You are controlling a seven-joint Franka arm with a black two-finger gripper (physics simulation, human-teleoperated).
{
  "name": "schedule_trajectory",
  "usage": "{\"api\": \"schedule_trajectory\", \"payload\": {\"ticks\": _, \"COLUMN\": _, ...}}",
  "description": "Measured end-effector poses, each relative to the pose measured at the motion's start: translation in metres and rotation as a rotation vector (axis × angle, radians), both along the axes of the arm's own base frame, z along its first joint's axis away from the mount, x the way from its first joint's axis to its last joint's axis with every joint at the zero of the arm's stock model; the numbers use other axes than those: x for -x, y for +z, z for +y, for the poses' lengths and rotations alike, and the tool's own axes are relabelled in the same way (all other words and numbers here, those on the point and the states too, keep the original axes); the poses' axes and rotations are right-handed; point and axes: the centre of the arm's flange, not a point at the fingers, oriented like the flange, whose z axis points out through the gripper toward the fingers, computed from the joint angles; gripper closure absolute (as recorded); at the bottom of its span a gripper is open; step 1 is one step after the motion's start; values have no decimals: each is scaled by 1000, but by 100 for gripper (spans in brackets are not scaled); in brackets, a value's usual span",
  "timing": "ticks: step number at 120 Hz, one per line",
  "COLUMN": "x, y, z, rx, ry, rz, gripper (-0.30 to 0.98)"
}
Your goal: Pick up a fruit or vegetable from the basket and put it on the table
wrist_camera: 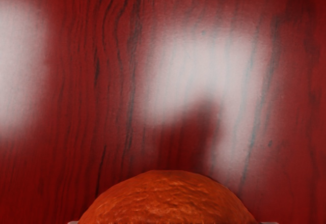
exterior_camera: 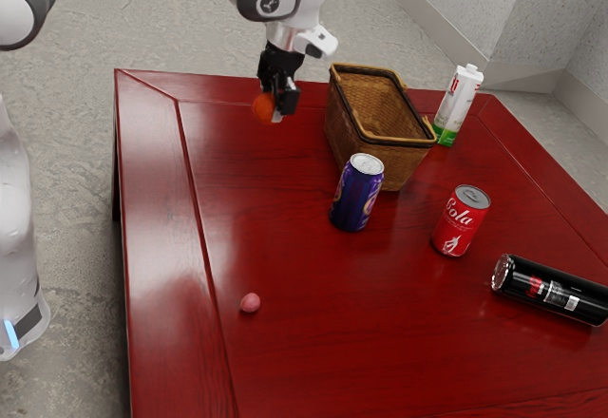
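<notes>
One round orange fruit with dimpled skin (exterior_camera: 263, 107), gripped from two sides by the black claw (exterior_camera: 274, 106), apparently just above the glossy red wooden counter (exterior_camera: 285, 247); exact clearance not readable, placing not yet done. One brown wicker basket, open-topped (exterior_camera: 380, 148), standing beside the claw, the fruit outside it. Also listed: one upright purple can (exterior_camera: 357, 193), one upright red cola can (exterior_camera: 460, 220), one black can on its side (exterior_camera: 551, 290), one white-and-green carton (exterior_camera: 458, 104) behind the basket, one small pink ball (exterior_camera: 250, 302). Risks, as judged: a release while airborne could bounce the fruit and set it rolling, its round form being the cause; a sideways swing could knock the basket or the purple can. Edges: the far rim and the rim toward the exterior view's left are the likeliest drop-offs. Open room: a broad bare stretch between claw and pink ball, suited to a short, straight lowering and gentle release.
</notes>
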Motion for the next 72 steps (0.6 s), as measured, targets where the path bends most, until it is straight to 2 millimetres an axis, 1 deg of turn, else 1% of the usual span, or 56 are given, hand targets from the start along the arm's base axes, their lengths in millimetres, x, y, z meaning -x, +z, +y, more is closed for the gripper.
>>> {"api": "schedule_trajectory", "payload": {"ticks": 7, "x": 5, "y": -19, "z": 5, "rx": 3, "ry": 16, "rz": -10, "gripper": 35}}
{"api": "schedule_trajectory", "payload": {"ticks": 14, "x": 16, "y": -37, "z": 12, "rx": 10, "ry": 40, "rz": -21, "gripper": 35}}
{"api": "schedule_trajectory", "payload": {"ticks": 23, "x": 31, "y": -67, "z": 21, "rx": 21, "ry": 69, "rz": -31, "gripper": 35}}
{"api": "schedule_trajectory", "payload": {"ticks": 31, "x": 33, "y": -80, "z": 25, "rx": 16, "ry": 84, "rz": -64, "gripper": 35}}
{"api": "schedule_trajectory", "payload": {"ticks": 46, "x": 26, "y": -86, "z": 30, "rx": -3, "ry": 102, "rz": -133, "gripper": 34}}
{"api": "schedule_trajectory", "payload": {"ticks": 55, "x": 24, "y": -89, "z": 31, "rx": -7, "ry": 109, "rz": -157, "gripper": 24}}
{"api": "schedule_trajectory", "payload": {"ticks": 64, "x": 21, "y": -88, "z": 31, "rx": -10, "ry": 113, "rz": -180, "gripper": 15}}
{"api": "schedule_trajectory", "payload": {"ticks": 67, "x": 19, "y": -82, "z": 31, "rx": -13, "ry": 111, "rz": -195, "gripper": 13}}
{"api": "schedule_trajectory", "payload": {"ticks": 72, "x": 11, "y": -58, "z": 28, "rx": -23, "ry": 103, "rz": -230, "gripper": 10}}
